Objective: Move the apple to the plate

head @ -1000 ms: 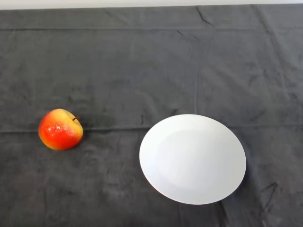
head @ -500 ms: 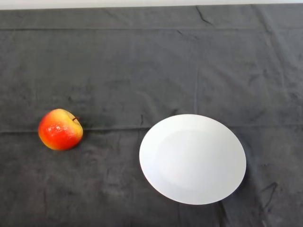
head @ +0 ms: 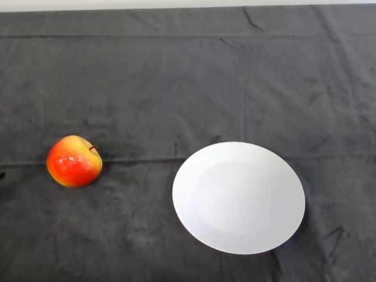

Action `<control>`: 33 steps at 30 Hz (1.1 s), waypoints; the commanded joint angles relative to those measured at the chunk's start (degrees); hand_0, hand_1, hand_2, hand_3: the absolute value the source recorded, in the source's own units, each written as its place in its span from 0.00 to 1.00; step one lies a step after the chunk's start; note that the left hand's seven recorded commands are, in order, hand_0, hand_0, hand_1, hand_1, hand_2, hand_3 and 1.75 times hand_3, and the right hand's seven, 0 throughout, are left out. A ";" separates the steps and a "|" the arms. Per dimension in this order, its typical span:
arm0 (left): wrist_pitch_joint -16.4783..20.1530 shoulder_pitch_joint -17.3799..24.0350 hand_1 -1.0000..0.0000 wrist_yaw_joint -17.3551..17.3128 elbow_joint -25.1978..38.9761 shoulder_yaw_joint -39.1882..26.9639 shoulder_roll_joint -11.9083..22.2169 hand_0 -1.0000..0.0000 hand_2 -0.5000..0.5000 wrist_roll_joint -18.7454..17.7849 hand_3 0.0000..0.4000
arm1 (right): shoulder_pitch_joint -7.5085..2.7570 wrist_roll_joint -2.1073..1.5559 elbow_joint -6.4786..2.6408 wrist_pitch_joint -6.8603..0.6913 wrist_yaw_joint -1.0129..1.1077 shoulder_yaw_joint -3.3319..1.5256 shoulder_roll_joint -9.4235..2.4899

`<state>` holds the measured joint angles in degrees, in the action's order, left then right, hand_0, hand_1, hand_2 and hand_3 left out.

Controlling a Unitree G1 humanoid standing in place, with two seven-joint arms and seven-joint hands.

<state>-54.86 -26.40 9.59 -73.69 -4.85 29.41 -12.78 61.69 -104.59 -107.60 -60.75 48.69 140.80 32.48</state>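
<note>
A red and yellow apple (head: 74,161) with a short stem lies on the dark cloth at the left, resting on its side. To its right, closer to the front, sits a white round plate (head: 238,197) with nothing in it. A gap of bare cloth separates the two. At the view's left edge, level with the apple, a tiny dark sliver (head: 1,174) pokes in. It looks like the tip of my left hand, a short way left of the apple and apart from it.
The dark cloth (head: 176,88) covers the whole table, with creases running across it. A pale strip marks the table's far edge (head: 188,3) at the top.
A small dark sliver has appeared at the left edge beside the apple. The apple and the plate have stayed in place.
</note>
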 commanded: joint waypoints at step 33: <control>2.34 -4.00 1.00 -0.52 0.49 11.14 -8.66 1.00 0.50 14.01 0.00 | 0.38 -0.05 0.59 0.43 -0.44 0.42 1.23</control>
<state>-53.42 -28.40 9.68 -73.65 4.35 20.62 -0.72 61.69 -104.59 -107.58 -60.75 48.66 140.79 32.47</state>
